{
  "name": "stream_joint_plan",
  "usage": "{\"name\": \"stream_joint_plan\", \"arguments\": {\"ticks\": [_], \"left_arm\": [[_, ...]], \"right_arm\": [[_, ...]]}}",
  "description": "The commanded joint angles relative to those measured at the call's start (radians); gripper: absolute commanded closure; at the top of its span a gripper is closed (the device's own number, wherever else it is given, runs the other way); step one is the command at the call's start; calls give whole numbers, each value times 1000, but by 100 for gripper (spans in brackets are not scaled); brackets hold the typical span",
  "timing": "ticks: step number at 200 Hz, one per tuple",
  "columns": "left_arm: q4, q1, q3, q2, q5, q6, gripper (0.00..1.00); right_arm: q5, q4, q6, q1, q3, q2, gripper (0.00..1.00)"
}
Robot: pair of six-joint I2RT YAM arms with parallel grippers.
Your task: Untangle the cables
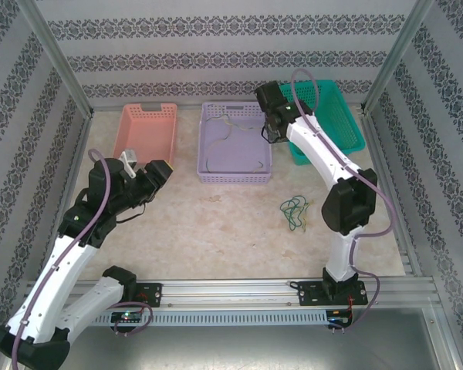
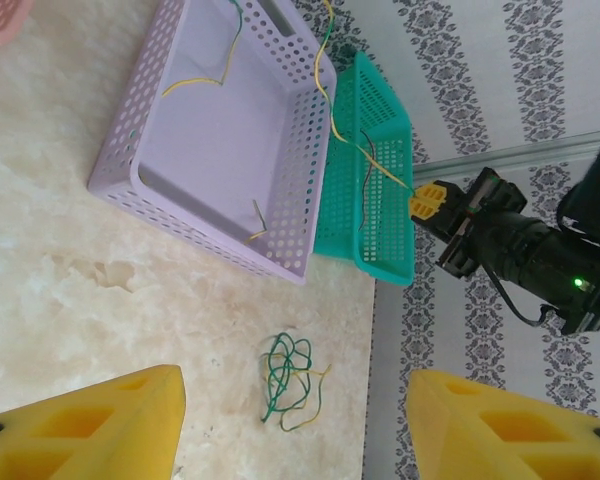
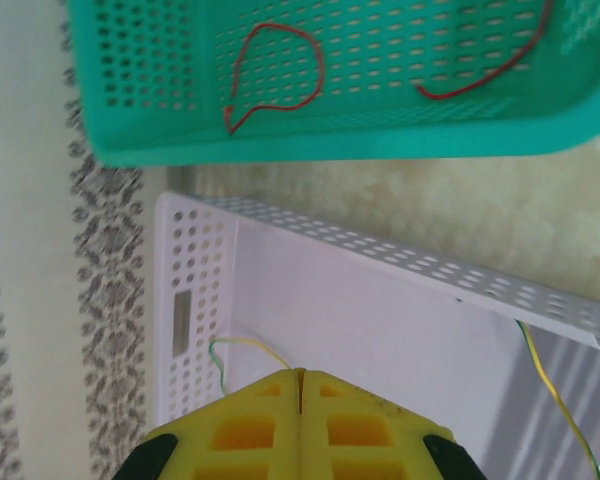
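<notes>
Mid-sort here: my right gripper point(image 3: 298, 375) is pinched shut on a yellow cable point(image 2: 330, 110) over the lavender basket point(image 2: 310, 190), left gripper point(image 2: 295, 400) hangs apart and empty, so next I reckon it's release, then pick at the green-yellow tangle point(image 1: 293, 212) on the table point(image 1: 216, 231).

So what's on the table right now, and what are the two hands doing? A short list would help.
baskets: pink basket, lavender basket and teal basket, in a row at the far side
in the teal basket: red cables
on the table: green tangle, loose in front of the baskets
right hand: shut on a yellow cable, over the lavender basket
left hand: open, holding nothing, at the table's left
</notes>
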Motion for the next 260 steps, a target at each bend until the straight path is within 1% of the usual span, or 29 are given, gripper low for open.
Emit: {"name": "stream_joint_plan", "arguments": {"ticks": [1, 16, 36, 63, 78, 98, 115, 128, 134, 142, 148, 163, 175, 192, 207, 215, 239, 253, 260], "left_arm": [[-47, -7, -20, -35, -20, -17, 40], [-55, -8, -24, -52, -24, -22, 41], [-67, -7, -31, -72, -29, -26, 42], [-77, -8, -46, -95, -33, -35, 42], [-79, -7, -48, -100, -29, -36, 43], [-78, -7, -42, -98, -22, -31, 43], [-80, -7, -38, -94, -17, -25, 43], [-79, -7, -38, -95, -16, -25, 43], [-78, -7, -41, -96, -17, -26, 43], [-71, -8, -45, -95, -13, -27, 42], [-65, -7, -50, -94, -11, -29, 42], [-45, -8, -58, -86, -4, -36, 43], [-32, -8, -55, -76, 2, -37, 42], [-21, -8, -47, -55, 11, -27, 43], [-14, -7, -39, -32, 27, -8, 42], [-9, -8, -35, -16, 43, 7, 41], [8, -10, -33, 58, 131, 77, 40], [6, -14, -34, 109, 179, 129, 42], [7, -17, -36, 134, 198, 154, 42]], "right_arm": [[44, -254, 254, -1, 69, 63, 100], [33, -319, 329, 0, 107, 93, 100], [23, -374, 371, 3, 167, 141, 100], [-16, -374, 379, 25, 233, 201, 100], [-49, -369, 410, 42, 252, 227, 100], [-116, -272, 420, 58, 235, 239, 87], [-174, -193, 390, 68, 215, 228, 70], [-226, -150, 351, 70, 196, 206, 62], [-236, -138, 332, 73, 186, 192, 58], [-243, -145, 315, 77, 175, 171, 50], [-244, -150, 305, 77, 166, 157, 46], [-217, -144, 264, 77, 126, 102, 43], [-172, -129, 211, 75, 93, 53, 43], [-106, -128, 95, 70, 69, -12, 45], [-41, -126, -54, 63, 28, -71, 50], [-1, -112, -140, 63, -13, -117, 50], [51, 27, -455, 59, -258, -305, 50], [13, 101, -639, 42, -425, -422, 52], [-25, 99, -688, 22, -497, -472, 51]]}}
